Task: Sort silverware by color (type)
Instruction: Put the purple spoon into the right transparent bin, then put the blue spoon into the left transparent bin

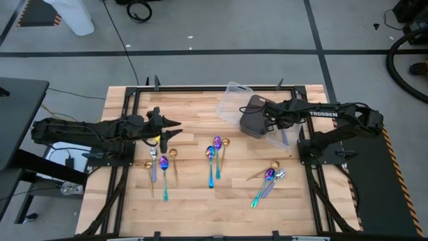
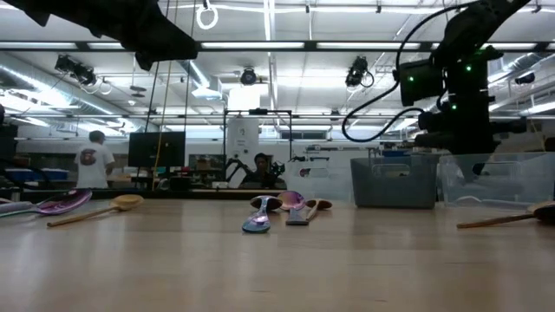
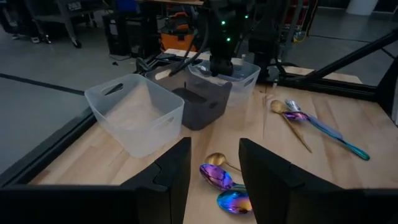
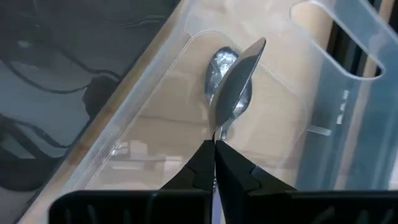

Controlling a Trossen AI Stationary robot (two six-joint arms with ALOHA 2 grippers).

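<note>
On right arm [image 1: 334, 114]: "TROSSEN"

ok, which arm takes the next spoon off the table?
Left, probably. Its gripper is open and empty, hovering beside the left spoon cluster. The right gripper is inside the clear tray, pinching a silver spoon by the handle.

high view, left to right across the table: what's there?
left gripper → left cluster of spoons → middle cluster of spoons → dark bin → right cluster of spoons → right gripper over the clear tray.
</note>
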